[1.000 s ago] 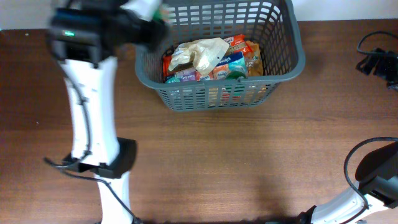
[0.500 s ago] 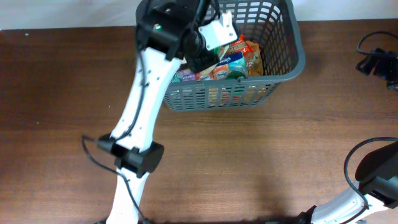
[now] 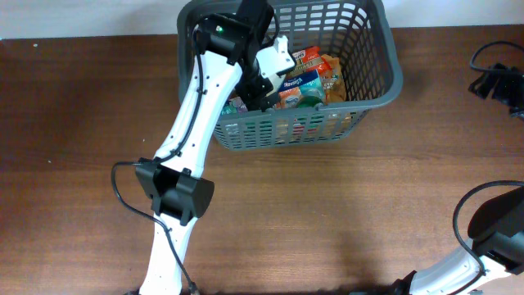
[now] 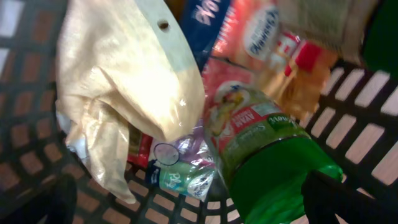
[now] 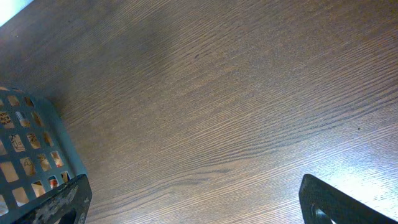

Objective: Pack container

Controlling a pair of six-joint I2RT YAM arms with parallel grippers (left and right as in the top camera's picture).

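Container [image 3: 288, 131] lies long axis left-to-right on the brown wood counter [image 3: 344, 213]; my left fingers [image 4: 348, 200] and right fingers [image 5: 339, 205] gape wide, empty.

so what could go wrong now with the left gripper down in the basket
1. The left gripper hangs open over a crowded pile; closing may pinch the loose beige bag instead of a solid item.
2. The green bottle lies tilted on packets, so a nudge could roll it.
3. The arm crosses the basket rim; pulling back carelessly might snag and drag it.
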